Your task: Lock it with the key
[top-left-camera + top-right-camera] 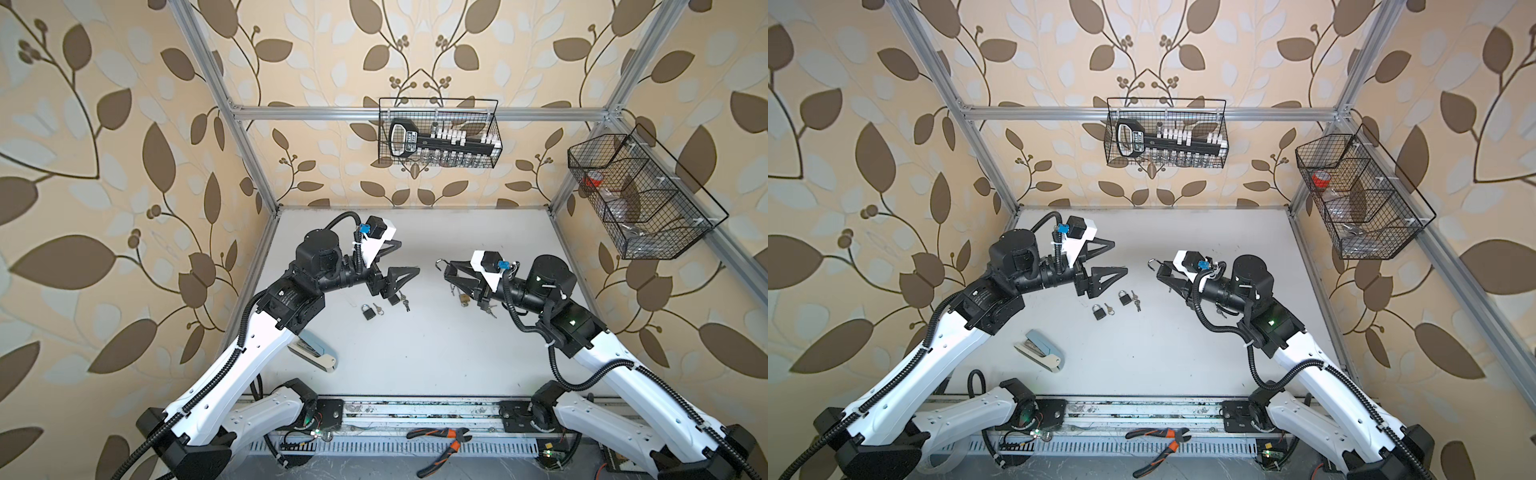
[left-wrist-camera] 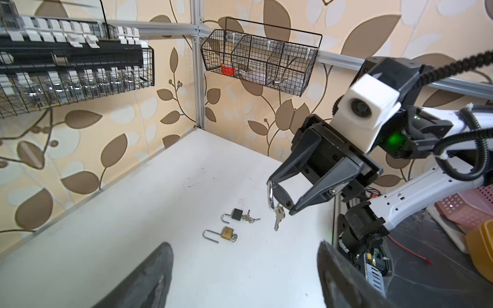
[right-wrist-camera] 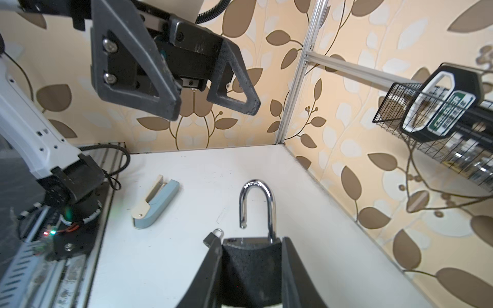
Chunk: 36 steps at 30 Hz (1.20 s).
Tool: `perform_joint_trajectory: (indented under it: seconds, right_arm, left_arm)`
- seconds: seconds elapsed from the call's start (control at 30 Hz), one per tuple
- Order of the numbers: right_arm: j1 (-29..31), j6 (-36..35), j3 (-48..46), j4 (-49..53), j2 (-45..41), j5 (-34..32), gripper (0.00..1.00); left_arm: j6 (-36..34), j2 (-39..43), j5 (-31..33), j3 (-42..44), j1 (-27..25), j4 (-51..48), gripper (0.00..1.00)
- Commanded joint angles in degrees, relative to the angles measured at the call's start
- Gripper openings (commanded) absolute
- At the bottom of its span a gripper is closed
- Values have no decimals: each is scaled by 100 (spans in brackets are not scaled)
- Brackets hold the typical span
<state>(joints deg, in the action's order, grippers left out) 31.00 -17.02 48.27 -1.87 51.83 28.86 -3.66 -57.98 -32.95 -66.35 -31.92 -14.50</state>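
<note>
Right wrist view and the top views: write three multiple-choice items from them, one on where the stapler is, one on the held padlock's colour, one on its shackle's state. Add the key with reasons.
1. Where is the stapler?
A. in a drawer
B. on the table
C. held by a person

2. What colour is the body of the padlock in the right hand?
A. black
B. red
C. brass

3. How is that padlock's shackle?
A. shut in the body
B. missing
C. open, one end free

Key:
1 B, it lies flat on the white surface in both top views.
2 A, the right wrist view shows a black body gripped in the hand.
3 C, its short end hangs clear above the body.
</note>
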Motion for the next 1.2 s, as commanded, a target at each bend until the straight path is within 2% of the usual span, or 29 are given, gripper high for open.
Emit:
perform_joint_trajectory:
  seconds: [0.0, 0.13, 0.23, 0.47, 0.53, 0.8, 1.17]
  right_arm:
    - [54, -1174, -238, -333, 86, -242, 0]
    - [535, -1930, -454, -325, 46, -1093, 0]
    - [833, -2179, -468, -262, 37, -1727, 0]
    - [855, -1871, -299, -46, 73, -1383, 0]
    - [855, -1914, -323, -5, 105, -1473, 0]
    - [1136, -2364, -283, 317, 107, -1979, 0]
    - [1367, -2544, -169, 491, 305, -2278, 0]
  left_arm:
    - [-76, 94, -57, -27, -30, -281, 79]
    - [-118, 9, -39, 32, -42, -388, 77]
    - [43, -120, -110, 8, -43, -406, 76]
    - [17, -213, -86, 233, -193, -119, 70]
    - [-24, -302, 139, 237, -254, -120, 69]
    - [-319, -812, 323, -145, -485, -765, 68]
    - [-308, -1102, 478, -326, -588, -940, 54]
